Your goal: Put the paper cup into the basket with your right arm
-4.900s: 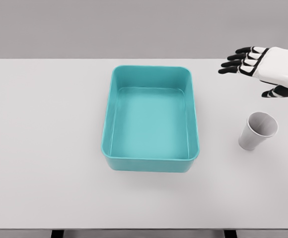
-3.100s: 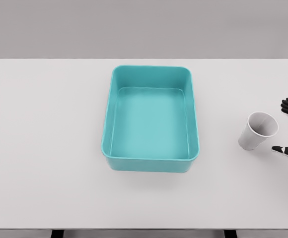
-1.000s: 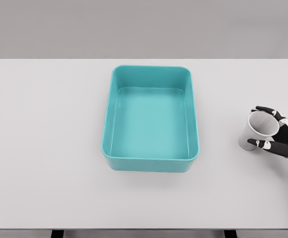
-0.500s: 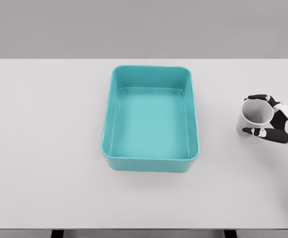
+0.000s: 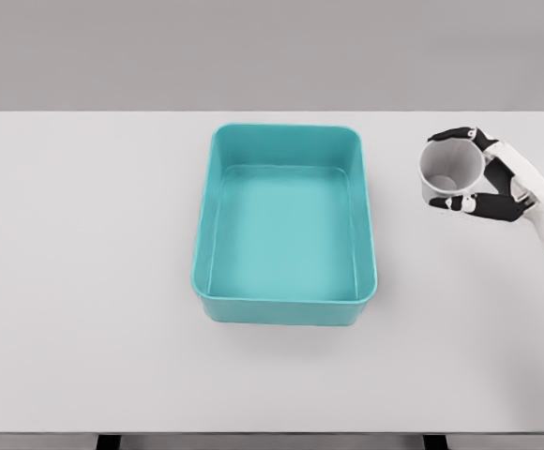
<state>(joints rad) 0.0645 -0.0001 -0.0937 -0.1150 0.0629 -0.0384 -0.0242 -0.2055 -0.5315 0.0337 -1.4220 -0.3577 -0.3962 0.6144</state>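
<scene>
A white paper cup (image 5: 448, 172) is held off the table at the right, its mouth facing me. My right hand (image 5: 483, 178) is shut on it, black fingers wrapped over its top and thumb under it; the white forearm runs off the right edge. The teal rectangular basket (image 5: 214, 216) stands in the middle of the white table, to the left of the cup, with nothing inside. The left arm does not show.
The white table (image 5: 84, 281) spans the whole view, with its front edge near the bottom. A plain grey wall lies behind it.
The right hand came down beside the cup, closed around it, then lifted it up and to the left, toward the basket.
</scene>
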